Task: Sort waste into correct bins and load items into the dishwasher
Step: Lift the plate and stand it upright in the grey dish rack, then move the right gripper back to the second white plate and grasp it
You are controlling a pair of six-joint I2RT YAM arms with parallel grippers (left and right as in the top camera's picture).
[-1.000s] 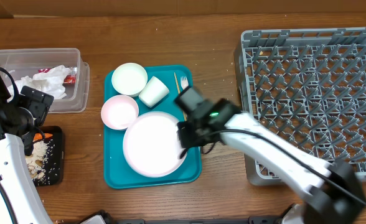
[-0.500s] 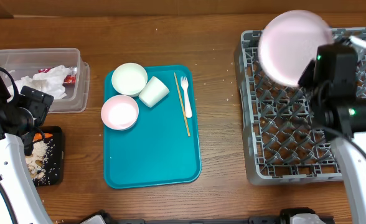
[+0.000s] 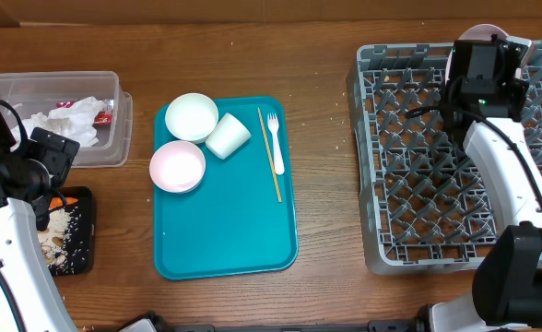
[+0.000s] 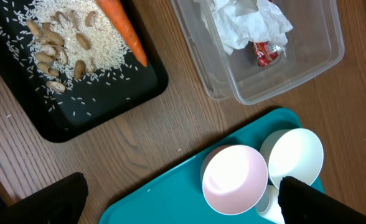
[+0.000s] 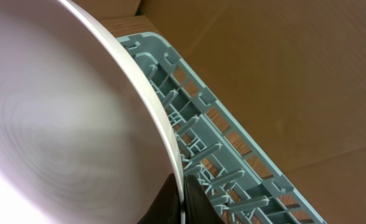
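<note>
My right gripper (image 5: pixel 183 186) is shut on the rim of the pale pink plate (image 5: pixel 58 124). It holds the plate on edge over the far rows of the grey dishwasher rack (image 3: pixel 418 184). From overhead only a sliver of the plate (image 3: pixel 478 30) shows behind the wrist. My left gripper (image 4: pixel 180 205) hangs open by the black tray with nothing between its fingers. On the teal tray lie the pink bowl (image 3: pixel 177 166), white bowl (image 3: pixel 192 117), tipped cup (image 3: pixel 228 136) and fork (image 3: pixel 274 143).
The clear tub (image 3: pixel 114 138) holds white napkins (image 3: pixel 64 120) and a red wrapper (image 4: pixel 267 53). The black tray (image 4: pixel 108 112) carries a carrot (image 4: pixel 122 28) and rice with nuts (image 4: pixel 65 43). A wooden stick (image 3: pixel 269 152) lies on the teal tray (image 3: pixel 234 231).
The right arm lifted the pink plate off the teal tray, swung it across to the rack and turned it on edge at the far side. The left arm has not moved.
</note>
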